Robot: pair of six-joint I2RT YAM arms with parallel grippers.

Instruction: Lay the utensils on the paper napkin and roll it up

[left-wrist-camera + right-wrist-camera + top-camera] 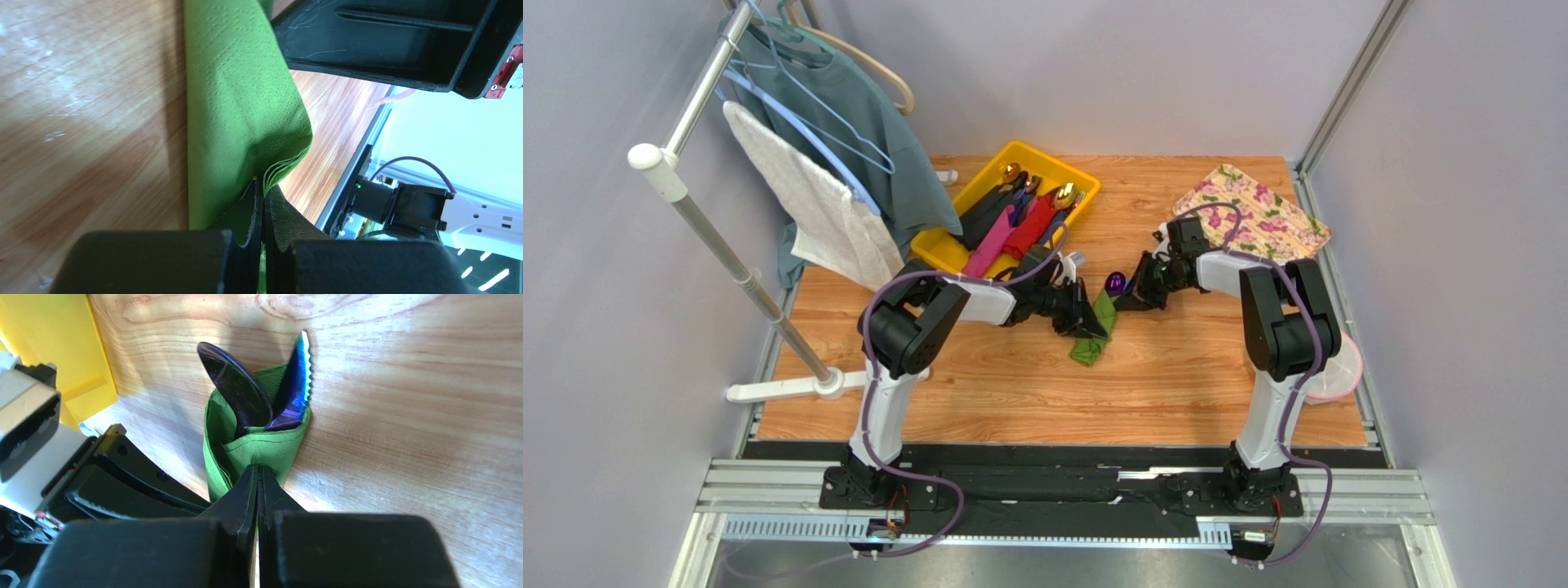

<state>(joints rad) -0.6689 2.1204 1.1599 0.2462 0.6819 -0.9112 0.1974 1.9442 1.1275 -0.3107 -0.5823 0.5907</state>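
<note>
Napkin point(258, 447), wrapped around a dark spoon point(236, 386) and knife point(299, 380) on the table point(399, 416), is pinched by left gripper point(264, 196) and right gripper point(258, 478), jaws clenched.

Wooden table point(1185, 368) carries yellow tray point(946, 254), floral mat point(1259, 214), paper napkin point(1095, 333).

Rolled green paper napkin point(261, 447) wraps iridescent spoon point(236, 386) and serrated knife point(299, 386).
</note>
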